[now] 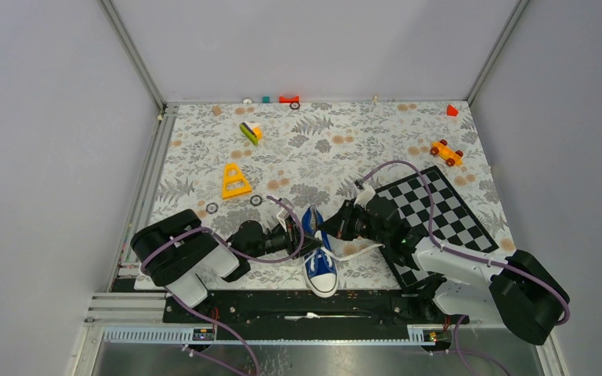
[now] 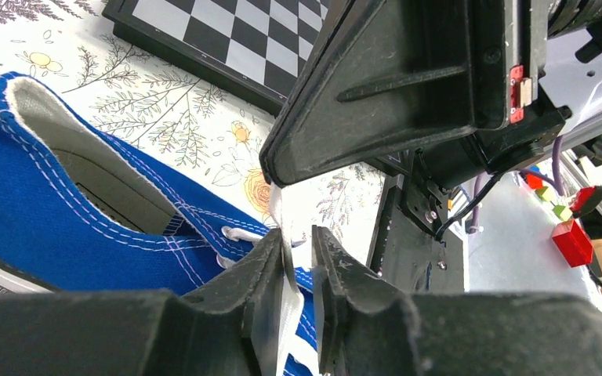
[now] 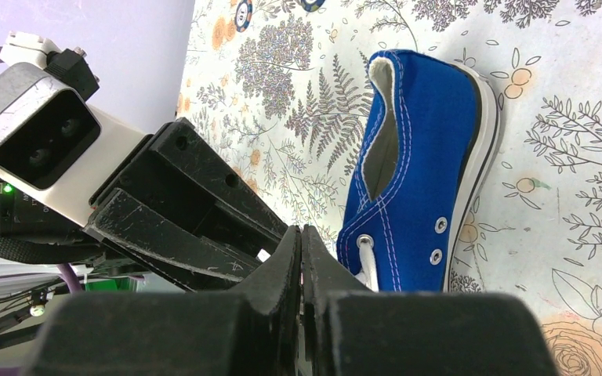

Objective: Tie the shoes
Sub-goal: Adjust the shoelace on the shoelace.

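The blue sneaker [image 1: 320, 265] lies near the table's front edge, white toe cap toward the arms; it also shows in the left wrist view [image 2: 63, 227] and the right wrist view [image 3: 415, 180]. Both grippers meet just above its laced part. My right gripper [image 1: 324, 227] [image 3: 302, 235] is shut, and in the left wrist view a white lace [image 2: 278, 205] hangs from its tip [image 2: 270, 166]. That lace runs down between the jaws of my left gripper [image 1: 304, 239] [image 2: 302, 254], which stand slightly apart, the lace against one finger. Another lace [image 1: 363, 250] trails right.
A black-and-white chessboard [image 1: 439, 211] lies under the right arm. A yellow triangle [image 1: 235, 182], two small rings [image 1: 256, 200], a green-yellow block [image 1: 251, 131], an orange toy car [image 1: 447, 152] and red blocks [image 1: 288, 99] lie farther back.
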You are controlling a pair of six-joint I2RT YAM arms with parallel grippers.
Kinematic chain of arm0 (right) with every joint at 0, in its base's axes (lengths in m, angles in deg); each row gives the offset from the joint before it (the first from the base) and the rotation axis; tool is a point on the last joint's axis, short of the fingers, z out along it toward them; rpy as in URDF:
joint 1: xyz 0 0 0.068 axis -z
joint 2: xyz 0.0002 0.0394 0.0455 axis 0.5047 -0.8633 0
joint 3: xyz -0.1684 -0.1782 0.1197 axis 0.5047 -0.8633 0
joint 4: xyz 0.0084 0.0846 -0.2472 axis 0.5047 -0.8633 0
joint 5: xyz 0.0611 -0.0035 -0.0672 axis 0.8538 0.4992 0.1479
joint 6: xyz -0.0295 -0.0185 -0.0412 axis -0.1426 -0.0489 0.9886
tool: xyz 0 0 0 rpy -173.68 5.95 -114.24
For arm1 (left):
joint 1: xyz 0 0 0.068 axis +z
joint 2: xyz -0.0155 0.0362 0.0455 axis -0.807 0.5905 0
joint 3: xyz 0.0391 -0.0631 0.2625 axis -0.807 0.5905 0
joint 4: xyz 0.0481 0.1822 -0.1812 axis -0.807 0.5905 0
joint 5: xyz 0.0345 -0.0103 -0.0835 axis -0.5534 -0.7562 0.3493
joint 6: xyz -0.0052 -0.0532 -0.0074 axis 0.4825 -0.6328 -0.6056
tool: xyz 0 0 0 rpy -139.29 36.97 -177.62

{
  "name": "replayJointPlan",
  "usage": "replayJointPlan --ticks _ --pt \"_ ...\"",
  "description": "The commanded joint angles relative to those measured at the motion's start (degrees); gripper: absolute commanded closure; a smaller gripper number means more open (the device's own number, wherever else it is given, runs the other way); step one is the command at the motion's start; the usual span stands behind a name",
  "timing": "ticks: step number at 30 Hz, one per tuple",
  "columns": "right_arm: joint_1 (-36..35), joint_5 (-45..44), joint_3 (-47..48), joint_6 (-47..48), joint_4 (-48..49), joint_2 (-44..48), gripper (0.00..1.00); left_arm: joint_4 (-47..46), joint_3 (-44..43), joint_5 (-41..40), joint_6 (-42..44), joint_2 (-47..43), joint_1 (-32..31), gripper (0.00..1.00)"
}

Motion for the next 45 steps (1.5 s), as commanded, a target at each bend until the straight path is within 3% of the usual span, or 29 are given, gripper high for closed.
replayJointPlan --ticks 1,8,12,16,27,34,38,40,43,45 --pt "0.24 -1.43 -0.30 -0.14 3.18 0.83 1.00 -4.71 0.57 -2.38 -0.28 -0.23 -0.42 0.73" --pt "0.29 -0.67 0.23 1.75 1.41 1.71 1.00 -4.49 3.44 -3.57 -1.16 -3.76 -0.51 0.51" --pt "0.30 -0.80 0.55 3.13 0.01 2.50 1.00 -3.63 4.82 -5.09 -0.78 -5.55 -0.44 0.51" --pt "0.29 -0.86 0.78 3.68 -0.76 2.75 1.00 -3.56 4.19 -4.11 -0.96 -5.07 -0.46 0.61" --pt "0.31 0.50 1.05 3.67 -0.21 2.06 1.00 -4.35 1.89 -2.97 -1.79 -2.20 -0.75 0.76" --pt "0.25 0.99 1.35 3.60 0.19 1.68 1.00 -4.35 2.22 -3.63 -1.28 -3.41 -0.74 0.95" --pt "0.24 1.08 1.35 3.59 0.14 1.76 1.00 -4.27 2.41 -3.64 -1.17 -3.86 -0.78 0.98" --pt "0.24 1.08 1.32 3.59 0.10 1.82 1.00 -4.24 2.41 -3.70 -1.23 -3.92 -0.71 0.96" --pt "0.29 1.08 1.40 3.65 -0.03 1.94 1.00 -4.27 2.80 -4.65 -1.38 -4.45 -0.75 0.73" --pt "0.28 1.07 1.38 3.65 -0.16 1.99 1.00 -4.19 3.22 -5.49 -1.26 -5.11 -0.79 0.64"
